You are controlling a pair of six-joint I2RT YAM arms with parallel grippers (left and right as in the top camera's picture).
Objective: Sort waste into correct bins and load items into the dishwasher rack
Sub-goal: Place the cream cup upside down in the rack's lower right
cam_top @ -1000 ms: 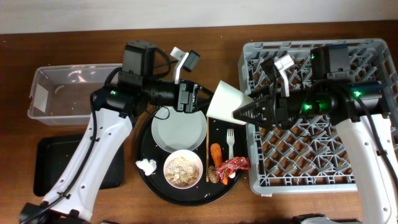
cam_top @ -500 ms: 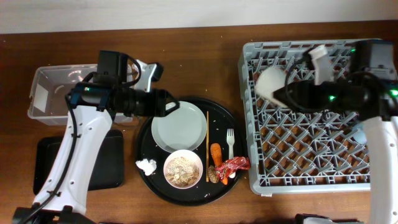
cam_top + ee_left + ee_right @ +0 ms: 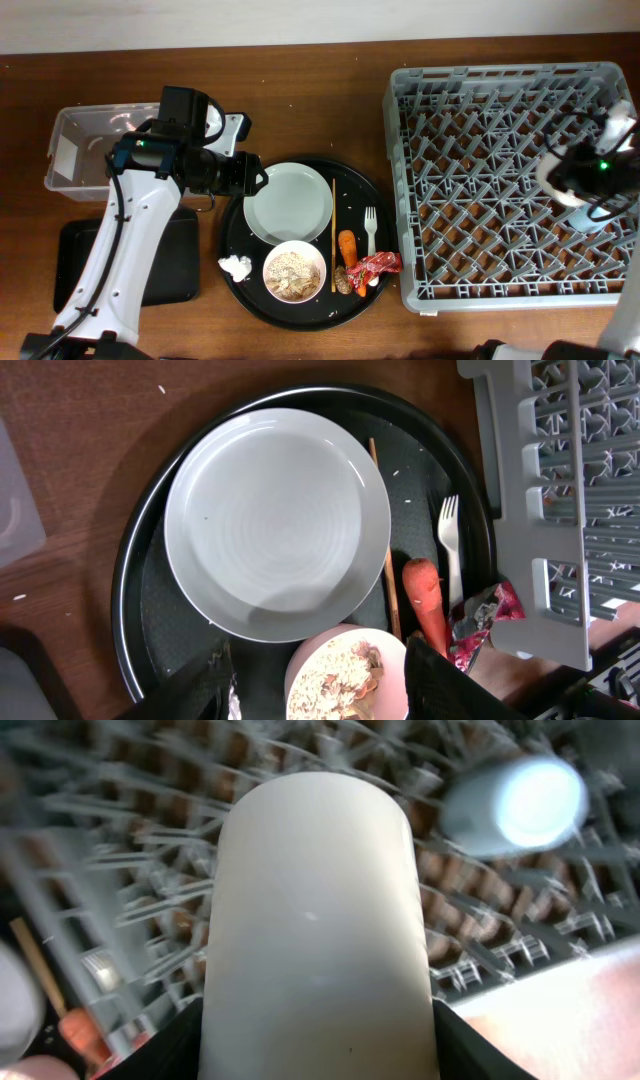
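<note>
My right gripper (image 3: 318,1050) is shut on the cream cup (image 3: 315,910), held over the right side of the grey dishwasher rack (image 3: 480,200). A light blue cup (image 3: 515,805) lies in the rack just beyond it. My left gripper (image 3: 320,695) hangs open over the round black tray (image 3: 355,195), with the white bowl of rice scraps (image 3: 294,271) at the tray's front. On the tray lie the pale plate (image 3: 287,203), chopstick (image 3: 333,235), white fork (image 3: 370,228), carrot piece (image 3: 347,246), red wrapper (image 3: 377,265), brown lump (image 3: 341,283) and tissue wad (image 3: 235,267).
The clear plastic tub (image 3: 90,150) stands at the far left, partly under my left arm. The flat black tray (image 3: 80,260) lies in front of it. The rack's left wall (image 3: 520,510) stands close beside the round tray.
My right gripper has carried the cream cup from the rack's left edge across to its right side. My left arm has drawn back left off the plate.
</note>
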